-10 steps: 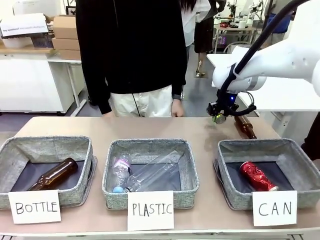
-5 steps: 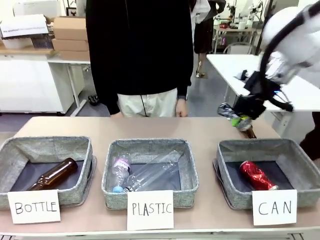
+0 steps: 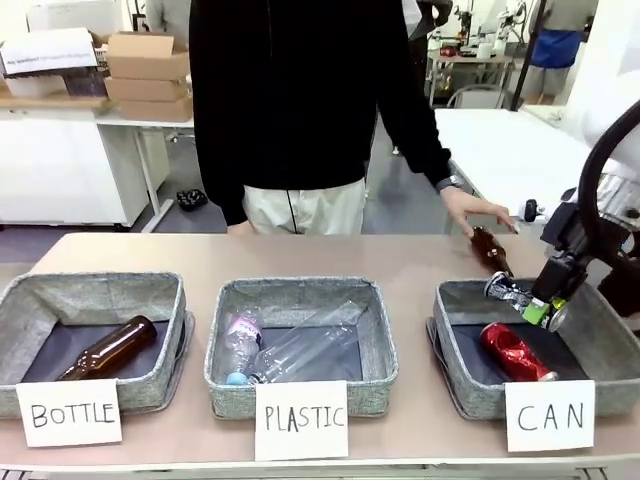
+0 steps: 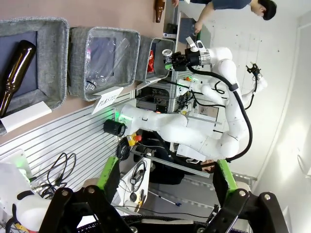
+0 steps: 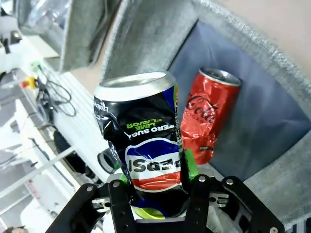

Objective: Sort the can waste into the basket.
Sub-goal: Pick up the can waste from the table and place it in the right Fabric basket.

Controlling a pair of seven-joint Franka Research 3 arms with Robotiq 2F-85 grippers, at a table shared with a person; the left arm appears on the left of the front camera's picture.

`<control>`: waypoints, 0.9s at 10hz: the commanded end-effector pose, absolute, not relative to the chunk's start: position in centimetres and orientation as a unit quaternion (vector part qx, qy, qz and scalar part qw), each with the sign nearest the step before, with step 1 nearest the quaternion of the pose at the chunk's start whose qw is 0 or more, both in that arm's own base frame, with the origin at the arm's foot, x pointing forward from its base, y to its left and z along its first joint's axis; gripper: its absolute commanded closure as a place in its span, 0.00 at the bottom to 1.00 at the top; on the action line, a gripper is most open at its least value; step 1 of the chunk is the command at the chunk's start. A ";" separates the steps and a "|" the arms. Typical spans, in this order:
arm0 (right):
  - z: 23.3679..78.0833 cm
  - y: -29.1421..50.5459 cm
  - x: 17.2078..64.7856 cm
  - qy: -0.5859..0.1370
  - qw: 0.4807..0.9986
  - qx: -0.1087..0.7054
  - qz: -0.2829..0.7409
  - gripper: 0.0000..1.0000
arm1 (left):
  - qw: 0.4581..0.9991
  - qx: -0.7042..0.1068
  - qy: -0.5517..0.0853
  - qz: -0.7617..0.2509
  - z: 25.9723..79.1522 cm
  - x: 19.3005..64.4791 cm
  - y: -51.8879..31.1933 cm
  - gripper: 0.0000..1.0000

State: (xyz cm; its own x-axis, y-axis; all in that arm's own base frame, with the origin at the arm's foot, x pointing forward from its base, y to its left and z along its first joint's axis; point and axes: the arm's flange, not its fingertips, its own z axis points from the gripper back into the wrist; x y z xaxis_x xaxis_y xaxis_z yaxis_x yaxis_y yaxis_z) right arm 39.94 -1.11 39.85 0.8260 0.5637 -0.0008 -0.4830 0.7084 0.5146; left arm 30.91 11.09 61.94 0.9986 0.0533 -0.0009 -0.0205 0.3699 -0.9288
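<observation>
A dented dark blue-black can hangs tilted just above the grey "CAN" basket, and my right gripper is shut on it. On the basket's dark lining lies the shiny red can, right beneath the held can. The white sign reads "CAN". My left gripper is absent from the front view; its own wrist view shows the fingers apart with nothing between them, far off the table's near edge.
A person's hand reaches to a brown bottle lying on the table behind the CAN basket. The "PLASTIC" basket holds clear bottles. Another brown bottle lies in the "BOTTLE" basket.
My right arm swung right and up from the table's far side, carrying the dark can over the CAN basket. The person's hand moved out to the brown bottle.
</observation>
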 end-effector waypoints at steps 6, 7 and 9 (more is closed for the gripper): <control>38.3 -0.8 37.0 0.037 0.922 0.274 0.272 0.00 | 0.828 -0.559 -0.014 0.022 62.0 30.7 11.1 0.00; 38.3 -0.7 36.7 0.032 0.922 0.274 0.273 0.00 | 0.828 -0.559 -0.014 0.022 62.0 30.7 11.1 0.00; 38.5 -0.8 36.8 0.024 0.922 0.281 0.266 0.00 | 0.828 -0.559 -0.014 0.022 62.0 30.7 11.1 0.00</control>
